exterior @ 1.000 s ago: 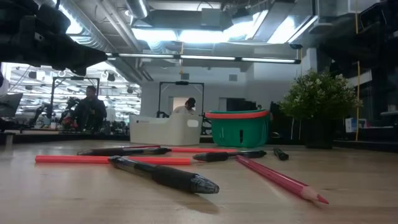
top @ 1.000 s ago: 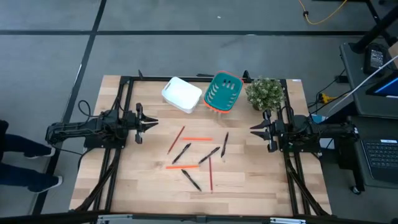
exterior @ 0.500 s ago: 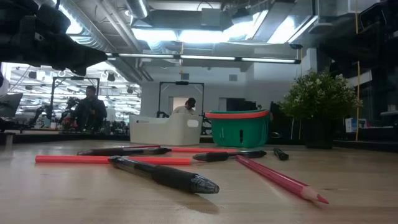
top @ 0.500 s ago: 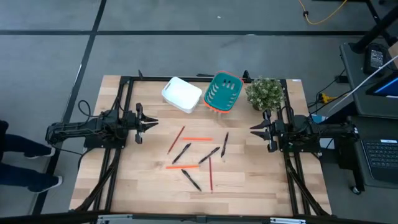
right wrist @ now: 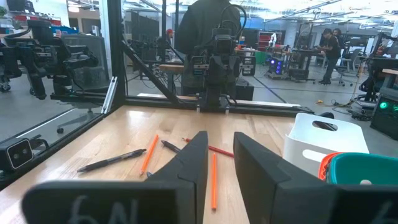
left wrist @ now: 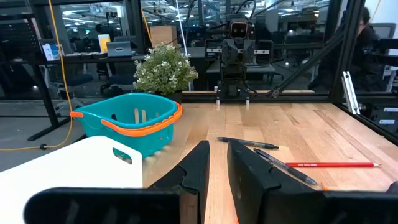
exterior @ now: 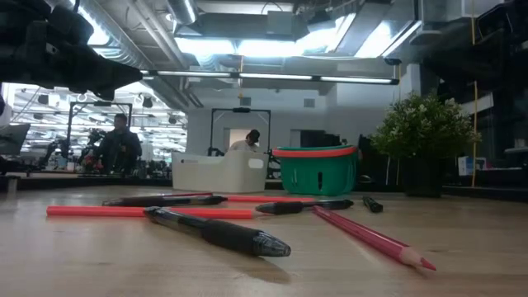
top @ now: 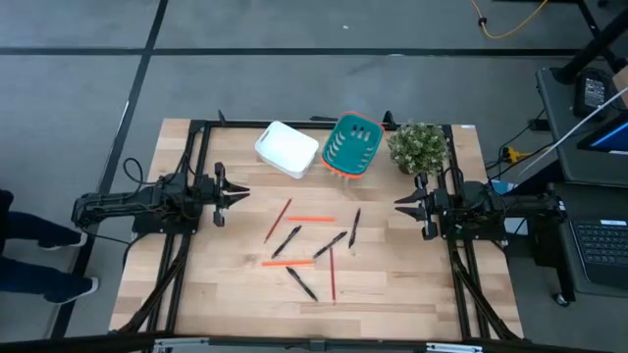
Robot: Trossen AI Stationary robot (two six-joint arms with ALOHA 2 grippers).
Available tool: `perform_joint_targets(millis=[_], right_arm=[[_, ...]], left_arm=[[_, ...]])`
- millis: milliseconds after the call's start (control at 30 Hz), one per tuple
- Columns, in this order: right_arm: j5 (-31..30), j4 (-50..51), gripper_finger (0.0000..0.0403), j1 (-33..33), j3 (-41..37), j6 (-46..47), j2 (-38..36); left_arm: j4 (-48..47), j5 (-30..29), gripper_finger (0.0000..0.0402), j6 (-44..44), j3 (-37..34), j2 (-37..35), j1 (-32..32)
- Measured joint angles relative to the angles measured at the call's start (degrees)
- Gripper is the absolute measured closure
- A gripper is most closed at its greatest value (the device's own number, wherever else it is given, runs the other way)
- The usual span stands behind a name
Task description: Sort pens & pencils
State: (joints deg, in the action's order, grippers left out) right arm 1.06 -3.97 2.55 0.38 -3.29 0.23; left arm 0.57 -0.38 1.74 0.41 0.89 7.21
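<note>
The pens [top: 291, 238] and pencils [top: 312, 218] lie scattered on the bare wood in the middle of the table [top: 392, 294], between the two arms and touched by neither. From above, four black sticks and four red or orange ones can be counted, some crossing or lying just beside one another, but they are too thin there to show which tips are silvery. In the low view one black pen [exterior: 219, 233] lies nearest the camera with a long orange pencil [exterior: 140, 212] behind it and a red pencil [exterior: 371, 238] angling off to one side; the farther sticks overlap and are hard to separate. The left gripper [top: 241, 194] hangs at the table's left side, pointing inward, its fingers [left wrist: 196, 171] a narrow slot apart with nothing between them. The right gripper [top: 399, 205] mirrors it at the right side, fingers [right wrist: 193, 163] likewise a little apart and holding nothing. At the far edge stand a white bin [top: 287, 149], a teal basket [top: 352, 145] with an orange rim, and a small potted plant [top: 418, 146]; the basket is empty, but the inside of the bin cannot be made out. In the left wrist view the bin is cut off at the picture's edge. People [exterior: 118, 144] show dimly in the room behind the table.
</note>
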Motion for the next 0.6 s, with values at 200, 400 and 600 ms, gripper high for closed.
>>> perform_joint_targets(millis=[200, 400, 600], right_arm=[[0.00, 0.00, 0.0324, 0.00, 0.00, 0.02, 0.02], [0.02, -0.02, 0.0324, 0.00, 0.00, 0.00, 0.02], [0.01, -0.01, 0.0324, -0.02, 0.00, 0.00, 0.01]], left_arm=[[0.00, 0.01, 0.0349, -0.01, 0.00, 0.01, 0.02], [-0.02, 0.00, 0.0349, 0.00, -0.01, 0.01, 0.00], [0.01, 0.02, 0.0349, 1.93, 0.00, 0.01, 0.02]])
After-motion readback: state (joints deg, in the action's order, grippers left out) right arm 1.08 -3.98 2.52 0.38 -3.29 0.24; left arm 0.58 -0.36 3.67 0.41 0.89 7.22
